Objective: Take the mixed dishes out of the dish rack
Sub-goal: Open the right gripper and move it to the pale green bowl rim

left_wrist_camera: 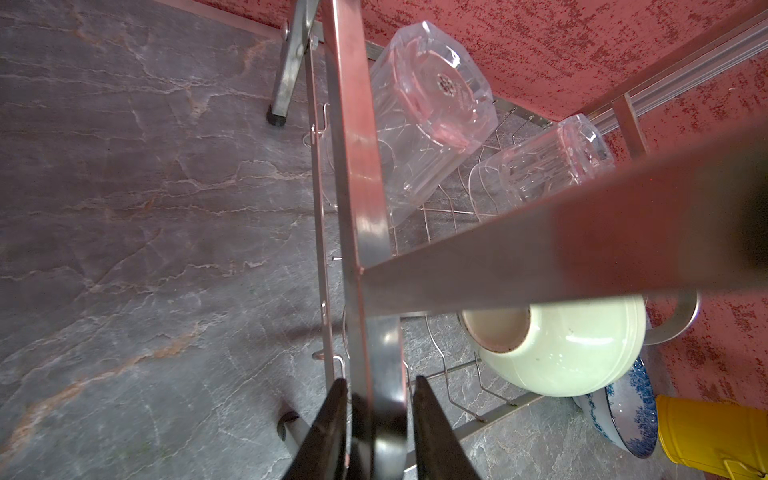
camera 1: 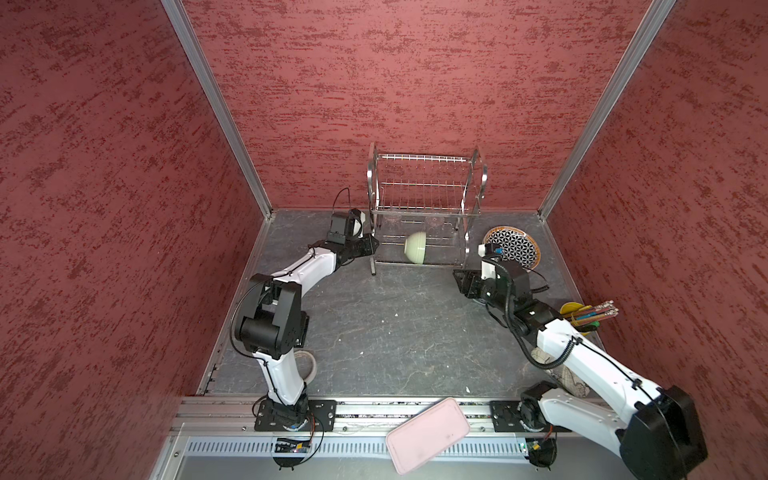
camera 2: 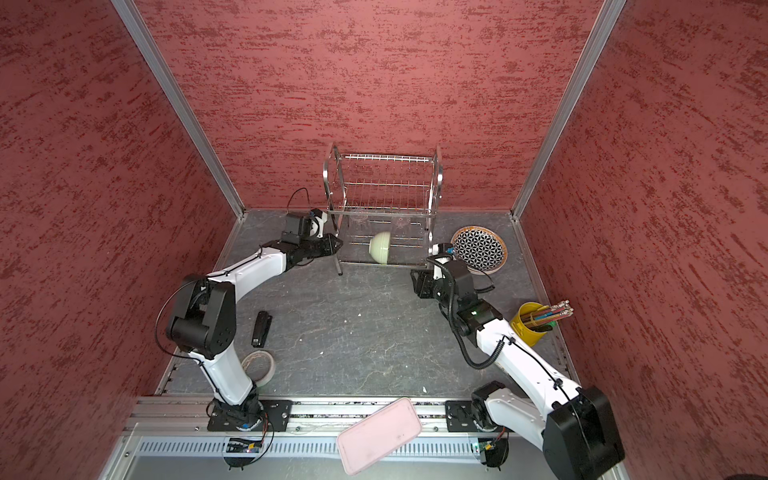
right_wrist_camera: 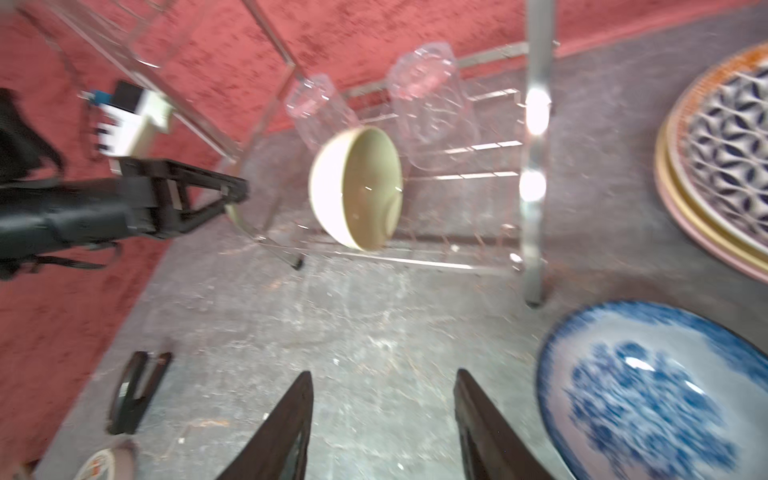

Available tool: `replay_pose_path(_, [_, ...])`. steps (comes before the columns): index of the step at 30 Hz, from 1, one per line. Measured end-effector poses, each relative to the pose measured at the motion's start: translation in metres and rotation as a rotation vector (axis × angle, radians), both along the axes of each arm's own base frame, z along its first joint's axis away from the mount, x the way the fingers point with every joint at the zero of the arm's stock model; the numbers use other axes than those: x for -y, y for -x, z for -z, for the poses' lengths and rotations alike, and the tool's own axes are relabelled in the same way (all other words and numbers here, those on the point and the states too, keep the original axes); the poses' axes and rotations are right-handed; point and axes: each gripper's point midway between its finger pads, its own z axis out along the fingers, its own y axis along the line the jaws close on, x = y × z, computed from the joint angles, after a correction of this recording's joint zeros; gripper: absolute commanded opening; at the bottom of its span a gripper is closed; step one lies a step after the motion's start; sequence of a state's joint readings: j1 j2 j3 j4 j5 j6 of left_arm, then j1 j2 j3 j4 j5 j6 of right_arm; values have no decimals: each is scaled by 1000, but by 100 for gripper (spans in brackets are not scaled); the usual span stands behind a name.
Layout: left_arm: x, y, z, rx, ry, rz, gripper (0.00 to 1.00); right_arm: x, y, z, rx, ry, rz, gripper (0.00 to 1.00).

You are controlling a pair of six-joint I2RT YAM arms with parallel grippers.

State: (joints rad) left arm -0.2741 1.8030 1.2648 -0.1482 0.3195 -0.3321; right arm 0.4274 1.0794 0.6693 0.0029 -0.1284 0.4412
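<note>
- Pale green bowl (camera 1: 416,247) and two clear cups (left_wrist_camera: 428,104) sit, not yet unloaded, in the lower tier of the shiny steel wire dish rack (camera 1: 424,158), centre of both top views.
- Black-and-white geometric plate (camera 1: 513,246) and blue-floral white bowl (right_wrist_camera: 648,395) already lie on the tabletop (camera 1: 395,332), to the right of the rack.
- Left gripper (left_wrist_camera: 380,379) clamps the rack's side frame, while right gripper (right_wrist_camera: 384,373) gapes empty.

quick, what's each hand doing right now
Left hand: closed on the rack side frame.
Right hand: open, empty.

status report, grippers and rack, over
Left gripper shut on dish rack frame. Right gripper open, empty. Pale green bowl, two clear cups in lower tier. Nothing seen blocking bowl.
</note>
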Motion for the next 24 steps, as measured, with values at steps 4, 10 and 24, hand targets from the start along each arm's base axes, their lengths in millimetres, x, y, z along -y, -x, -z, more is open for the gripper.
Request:
replay_pose_path(4, [0, 0, 0, 0, 0, 1, 28, -18, -9, -11, 53, -71, -63, 53])
replay_pose_path(10, [0, 0, 0, 0, 0, 0, 27, -43, -26, 0, 54, -155, -137, 52])
replay_pose_path(24, [0, 0, 0, 0, 0, 1, 27, -68, -55, 20, 59, -245, -181, 45])
